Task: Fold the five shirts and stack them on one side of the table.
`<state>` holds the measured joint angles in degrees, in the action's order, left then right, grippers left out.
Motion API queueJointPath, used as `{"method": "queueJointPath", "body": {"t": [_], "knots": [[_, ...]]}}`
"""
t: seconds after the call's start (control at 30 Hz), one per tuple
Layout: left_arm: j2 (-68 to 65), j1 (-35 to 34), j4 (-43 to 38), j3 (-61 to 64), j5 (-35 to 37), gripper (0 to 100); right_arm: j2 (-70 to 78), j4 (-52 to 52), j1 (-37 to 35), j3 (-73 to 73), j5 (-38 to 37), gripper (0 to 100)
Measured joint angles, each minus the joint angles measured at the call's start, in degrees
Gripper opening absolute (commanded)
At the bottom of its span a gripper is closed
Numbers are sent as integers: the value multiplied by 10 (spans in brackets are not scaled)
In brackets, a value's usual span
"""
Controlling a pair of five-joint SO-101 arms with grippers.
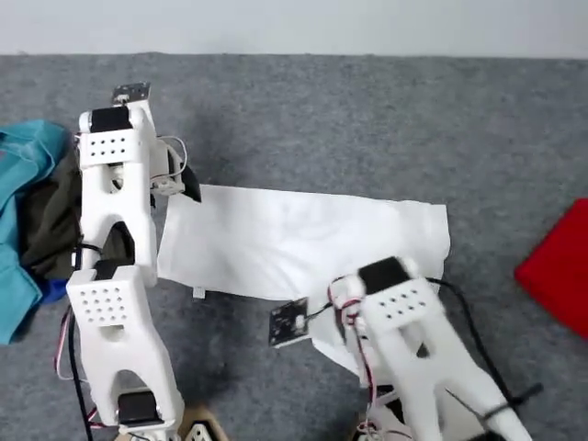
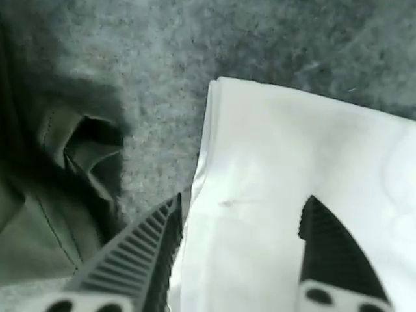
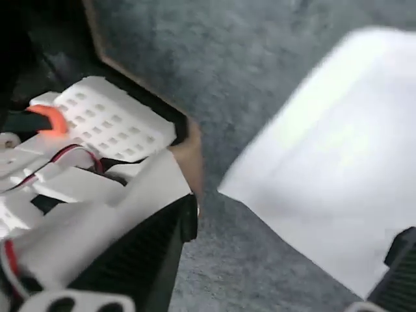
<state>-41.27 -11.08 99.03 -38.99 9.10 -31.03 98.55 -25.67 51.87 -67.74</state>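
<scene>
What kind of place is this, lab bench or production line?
Probably a lab or hobby test bench, not production: bare-wired white left arm and right arm, a grey felt-covered table, and a white shirt, red shirt, teal shirt lying loose.

Spread shirt (image 1: 294, 243) in the middle, shirt pile (image 1: 37, 220) left (lone shirt (image 1: 560, 266) far right)
</scene>
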Motion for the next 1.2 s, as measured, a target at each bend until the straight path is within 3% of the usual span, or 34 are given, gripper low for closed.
{"method": "queueJointPath", "body": {"t": [0.43,0.7,1.07,1.2], "knots": [[72,0,0,31,0,275,187,-156,4,10,2,434],[114,0,0,47,0,275,200,-209,35,-4,3,4],[117,0,0,47,0,275,215,-204,57,2,3,67],[133,0,0,47,0,275,215,-176,67,-25,9,231]]}}
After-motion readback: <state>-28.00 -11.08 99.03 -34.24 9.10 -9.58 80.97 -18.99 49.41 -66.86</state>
